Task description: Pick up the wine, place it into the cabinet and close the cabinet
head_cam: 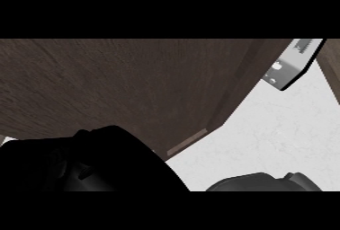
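Wine is out of my sight, cabinet door (126, 85) filling ten to one o'clock, left hand (93, 161) against it to shut, grip unreadable; right hand (266, 182) unreadable too.

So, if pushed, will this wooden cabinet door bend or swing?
It probably swings without bending: the cabinet door looks like one flat wooden panel. Being broad, it may feel heavy.

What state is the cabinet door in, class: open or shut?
Open, apparently: the brown door slants across the white counter. How far open, cannot tell.
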You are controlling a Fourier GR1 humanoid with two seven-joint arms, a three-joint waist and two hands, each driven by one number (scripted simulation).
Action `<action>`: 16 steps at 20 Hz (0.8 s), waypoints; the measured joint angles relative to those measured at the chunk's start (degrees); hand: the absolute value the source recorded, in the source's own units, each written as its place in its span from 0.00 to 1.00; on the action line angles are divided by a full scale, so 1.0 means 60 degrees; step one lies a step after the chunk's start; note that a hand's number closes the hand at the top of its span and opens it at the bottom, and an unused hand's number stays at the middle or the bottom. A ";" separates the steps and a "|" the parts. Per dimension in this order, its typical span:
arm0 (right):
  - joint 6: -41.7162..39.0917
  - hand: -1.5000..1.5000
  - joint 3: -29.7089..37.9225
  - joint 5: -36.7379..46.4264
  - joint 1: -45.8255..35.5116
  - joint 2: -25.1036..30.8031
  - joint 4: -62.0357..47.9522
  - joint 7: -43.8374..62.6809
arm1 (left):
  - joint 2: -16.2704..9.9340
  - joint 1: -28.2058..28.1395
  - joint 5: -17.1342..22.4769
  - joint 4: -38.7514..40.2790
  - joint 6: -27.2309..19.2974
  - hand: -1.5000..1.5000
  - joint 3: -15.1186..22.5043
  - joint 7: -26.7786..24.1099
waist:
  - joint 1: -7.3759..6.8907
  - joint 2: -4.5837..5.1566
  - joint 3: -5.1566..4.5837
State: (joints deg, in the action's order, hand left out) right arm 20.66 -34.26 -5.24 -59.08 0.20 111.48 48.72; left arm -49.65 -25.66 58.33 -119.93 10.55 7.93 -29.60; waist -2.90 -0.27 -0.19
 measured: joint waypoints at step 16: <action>0.0549 1.00 0.1347 -0.1313 -0.2728 -0.0038 -0.7393 -0.3946 | -0.0664 -0.0217 0.1534 0.0860 0.1826 1.00 -0.1957 0.0684 | -0.0077 0.0100 0.0015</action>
State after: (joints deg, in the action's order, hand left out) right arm 23.95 -26.18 -13.12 -75.45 -0.02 67.12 25.04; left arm -53.63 -26.96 67.53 -114.77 21.50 -3.81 -25.49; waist -3.36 0.33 -0.10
